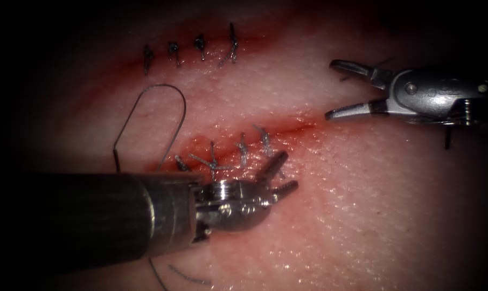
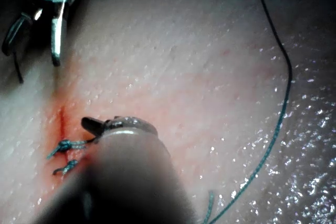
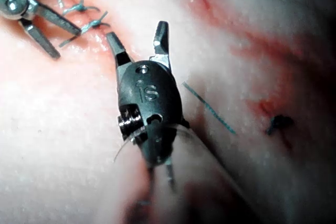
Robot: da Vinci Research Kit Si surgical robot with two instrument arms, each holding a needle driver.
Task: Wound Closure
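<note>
The cut [image 1: 287, 129] is seen running across the middle of the tissue [image 1: 373, 215], reddened with red fluid [image 1: 201, 144] along its length. Four stitches [image 1: 238, 153] are observed across the left and middle part of the cut, their knotted ends standing up; the right end of the cut is seen unstitched. A second, already stitched line [image 1: 190, 51] with four knots is noted nearer the far edge of the tissue. The needle cannot be made out in these views.

A loop of thread [image 1: 163, 97] is seen lying on the tissue left of the stitches, between the two lines. Further strands of loose thread [image 1: 185, 277] are noted at the near edge of the tissue, below the left tool's shaft.

The left tool [image 1: 280, 172] is found just below the stitched cut, its jaws spread and nothing held between them; the upper jaw lies just beside the rightmost stitch.

The right tool [image 1: 338, 89] is found well apart from it, over the tissue up and to the right of the cut's open end. Its jaws are spread wide and nothing is held.
</note>
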